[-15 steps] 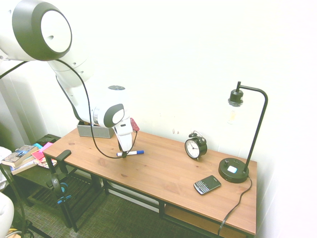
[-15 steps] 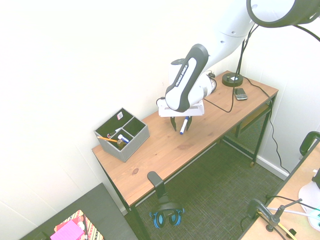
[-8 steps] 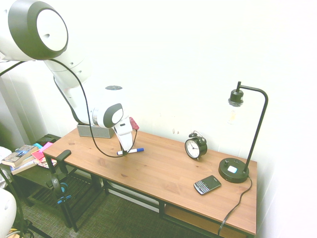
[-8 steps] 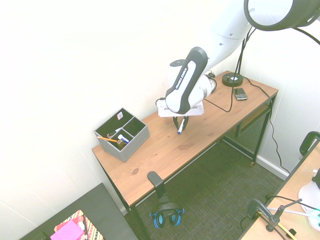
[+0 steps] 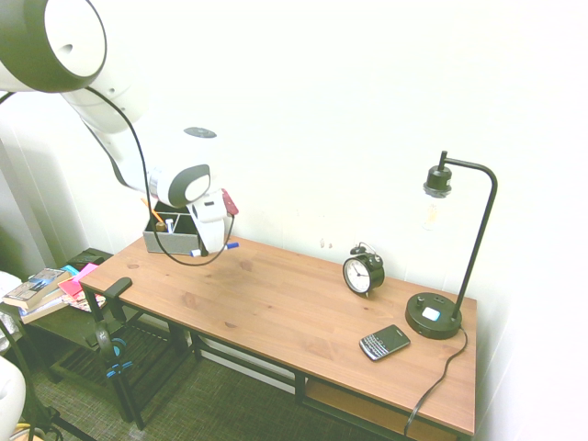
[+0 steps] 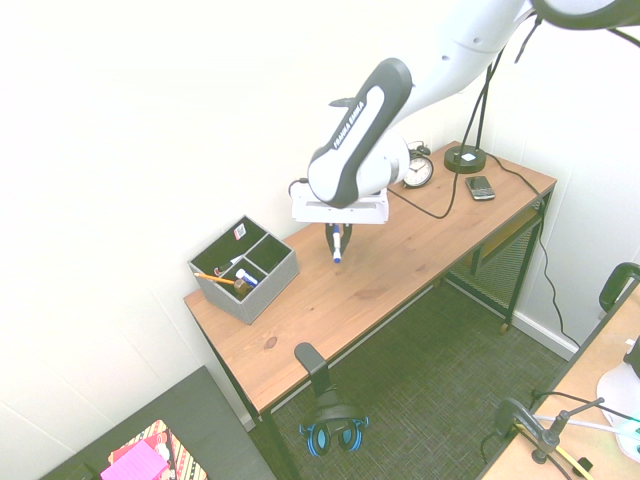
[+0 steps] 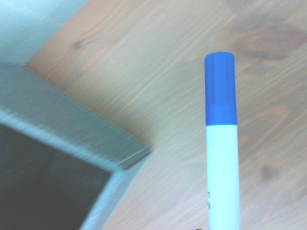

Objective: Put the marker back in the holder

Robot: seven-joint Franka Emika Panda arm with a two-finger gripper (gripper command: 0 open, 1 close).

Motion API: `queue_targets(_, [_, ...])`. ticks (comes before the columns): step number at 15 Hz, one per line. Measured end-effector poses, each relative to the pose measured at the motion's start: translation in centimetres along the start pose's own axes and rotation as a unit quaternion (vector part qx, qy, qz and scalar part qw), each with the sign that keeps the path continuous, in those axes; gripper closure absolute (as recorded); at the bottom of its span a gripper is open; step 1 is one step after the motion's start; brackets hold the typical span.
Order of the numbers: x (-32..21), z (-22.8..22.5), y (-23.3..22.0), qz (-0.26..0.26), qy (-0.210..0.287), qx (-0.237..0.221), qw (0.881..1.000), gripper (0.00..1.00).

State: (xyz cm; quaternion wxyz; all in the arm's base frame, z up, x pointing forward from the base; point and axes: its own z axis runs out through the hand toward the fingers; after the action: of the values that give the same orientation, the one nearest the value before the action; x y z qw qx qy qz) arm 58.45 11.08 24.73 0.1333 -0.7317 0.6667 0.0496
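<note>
The marker (image 6: 337,246), white-barrelled with a blue cap, hangs in the air with my gripper (image 6: 335,238) shut on it. In the first exterior view its blue cap (image 5: 231,245) pokes out beside the gripper (image 5: 213,241). The holder (image 6: 245,268), a grey open-topped box with dark compartments, stands at the desk's back corner; from above, the gripper is a short way off its side toward the clock, above the wood. From the wrist, the marker (image 7: 222,158) shows cap-forward over the desk, beside a corner of the holder (image 7: 62,139).
An orange pencil (image 6: 215,279) and other pens sit in the holder. Further along the desk (image 5: 276,312) are an alarm clock (image 5: 363,271), a black phone (image 5: 384,343) and a black lamp (image 5: 436,317). Headphones (image 6: 330,432) hang at the desk's front edge.
The gripper has risen from the desk with the marker and carried it toward the holder; the marker, lying near the wood earlier, now hangs well above it.
</note>
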Motion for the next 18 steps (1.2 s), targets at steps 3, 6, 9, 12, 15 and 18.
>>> queue_targets(3, [-2.2, -2.3, -2.7, -0.005, -0.105, -0.007, 0.994, 1.00])
queue_targets(6, [-2.7, -1.3, -4.6, -0.001, -0.200, -0.023, 0.979, 1.00])
queue_targets(9, [-2.3, 1.5, -5.7, 0.004, -0.264, -0.043, 0.964, 1.00])
queue_targets(12, [-1.3, 2.5, -5.9, 0.005, -0.269, -0.045, 0.962, 0.00])
queue_targets(15, [-0.5, 3.1, -5.8, 0.007, -0.266, -0.047, 0.963, 0.00])
queue_targets(18, [0.6, 4.7, -5.3, 0.015, -0.261, -0.057, 0.963, 0.00])
